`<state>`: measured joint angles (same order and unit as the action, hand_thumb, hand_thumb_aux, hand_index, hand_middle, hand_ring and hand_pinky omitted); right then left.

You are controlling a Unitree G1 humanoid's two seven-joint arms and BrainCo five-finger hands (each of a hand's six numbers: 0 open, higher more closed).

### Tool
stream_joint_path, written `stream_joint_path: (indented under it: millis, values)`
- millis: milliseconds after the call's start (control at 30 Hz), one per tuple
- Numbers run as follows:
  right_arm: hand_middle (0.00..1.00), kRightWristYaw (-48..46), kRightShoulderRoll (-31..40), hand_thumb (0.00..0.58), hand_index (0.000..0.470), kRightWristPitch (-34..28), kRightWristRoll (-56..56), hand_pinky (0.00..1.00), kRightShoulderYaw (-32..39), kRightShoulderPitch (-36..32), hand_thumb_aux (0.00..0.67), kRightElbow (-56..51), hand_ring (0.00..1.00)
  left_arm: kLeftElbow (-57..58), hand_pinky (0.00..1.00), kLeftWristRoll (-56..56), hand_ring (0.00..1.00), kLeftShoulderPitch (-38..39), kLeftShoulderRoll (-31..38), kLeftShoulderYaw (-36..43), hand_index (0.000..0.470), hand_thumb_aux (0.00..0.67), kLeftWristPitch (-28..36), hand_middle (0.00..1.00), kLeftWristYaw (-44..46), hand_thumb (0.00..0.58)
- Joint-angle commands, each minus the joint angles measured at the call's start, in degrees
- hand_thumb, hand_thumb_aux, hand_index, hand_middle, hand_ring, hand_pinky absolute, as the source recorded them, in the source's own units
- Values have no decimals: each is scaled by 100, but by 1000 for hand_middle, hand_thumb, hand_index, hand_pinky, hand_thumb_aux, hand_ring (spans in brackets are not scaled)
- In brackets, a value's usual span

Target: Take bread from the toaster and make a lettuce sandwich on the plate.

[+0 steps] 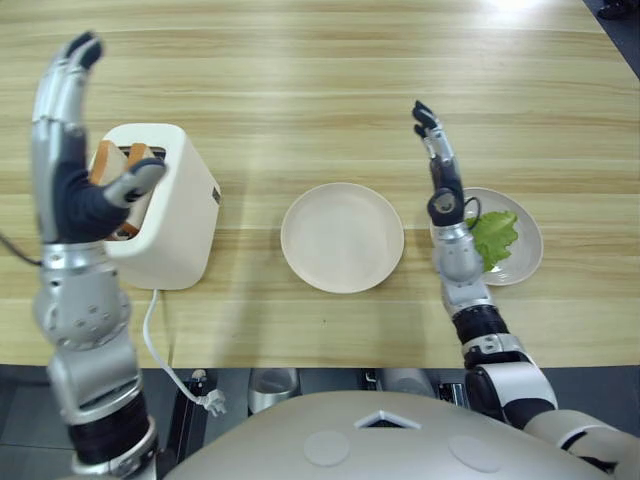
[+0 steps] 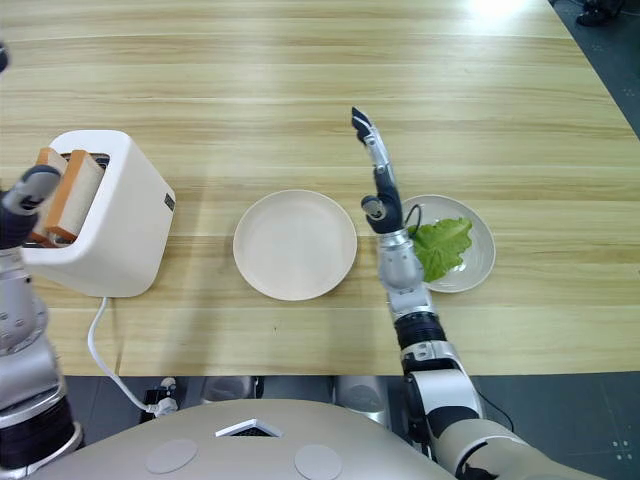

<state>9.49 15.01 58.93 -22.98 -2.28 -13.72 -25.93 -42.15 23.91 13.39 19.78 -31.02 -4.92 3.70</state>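
Two bread slices [image 2: 72, 192] are seen standing upright in the slots of the toaster [image 1: 170, 220], at the left of the counter [image 1: 330, 70]. Their long edges are judged to run roughly away from the robot.

The left hand [image 1: 72, 165] is held raised just beside the toaster's left side. Its fingers are extended upward, the thumb overlaps the slices in view, and nothing is grasped. Contact with the bread cannot be told.

The right hand [image 1: 441, 170] is held spread and empty between the bare plate [image 1: 342, 237] and the dish [image 1: 527, 262] carrying lettuce [image 1: 496, 236].

The left hand is by far the nearer to the bread. A pinch across a slice's thin faces, followed by a vertical lift, is judged to be required.
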Motion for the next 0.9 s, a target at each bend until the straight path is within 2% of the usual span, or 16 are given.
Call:
stream_joint_path:
  millis: [33, 133, 333, 433, 533, 767, 800, 833, 867, 900]
  values:
    - [0, 582, 911, 0, 0, -197, -968, 0, -653, 246, 0, 270, 0, 154, 0, 175, 0, 443, 149, -974, 0, 0, 300, 0, -47, 0]
    - [0, 1291, 1712, 0, 0, -358, -1663, 0, -735, 247, 0, -305, 0, 559, 0, 513, 0, 804, 80, -1204, 0, 0, 582, 0, -159, 0]
    - [0, 2680, 2626, 0, 0, -793, -2367, 0, -207, -123, 0, -2206, 0, 1708, 0, 748, 0, 893, 110, -749, 0, 0, 838, 0, -254, 0]
    - [0, 3157, 2766, 0, 0, -958, -2524, 0, 183, -338, 0, -2910, 0, 2197, 0, 842, 0, 790, 268, -528, 0, 0, 866, 0, -356, 0]
    - [0, 3411, 2807, 0, 0, -996, -2465, 0, 473, -495, 0, -3357, 0, 2221, 0, 824, 0, 797, 307, -306, 0, 0, 825, 0, -325, 0]
    - [0, 3726, 2848, 0, 0, -940, -2307, 0, 924, -671, 0, -3689, 0, 2139, 0, 841, 0, 670, 471, -68, 0, 0, 903, 0, -287, 0]
    - [0, 3722, 2844, 0, 0, -923, -2249, 0, 945, -690, 0, -3710, 0, 2173, 0, 823, 0, 663, 496, -12, 7, 11, 901, 0, -273, 18]
    - [0, 3725, 2843, 0, 0, -911, -2211, 0, 974, -714, 0, -3718, 0, 2194, 0, 818, 0, 675, 513, 39, 148, 215, 893, 0, -273, 313]
    - [0, 3741, 2849, 0, 0, -912, -2193, 0, 1010, -738, 0, -3714, 0, 2239, 0, 809, 0, 681, 535, 85, 148, 215, 877, 0, -274, 313]
    - [0, 3752, 2855, 0, 0, -916, -2180, 0, 1046, -760, 0, -3712, 0, 2263, 0, 806, 0, 689, 549, 111, 301, 439, 872, 0, -279, 511]
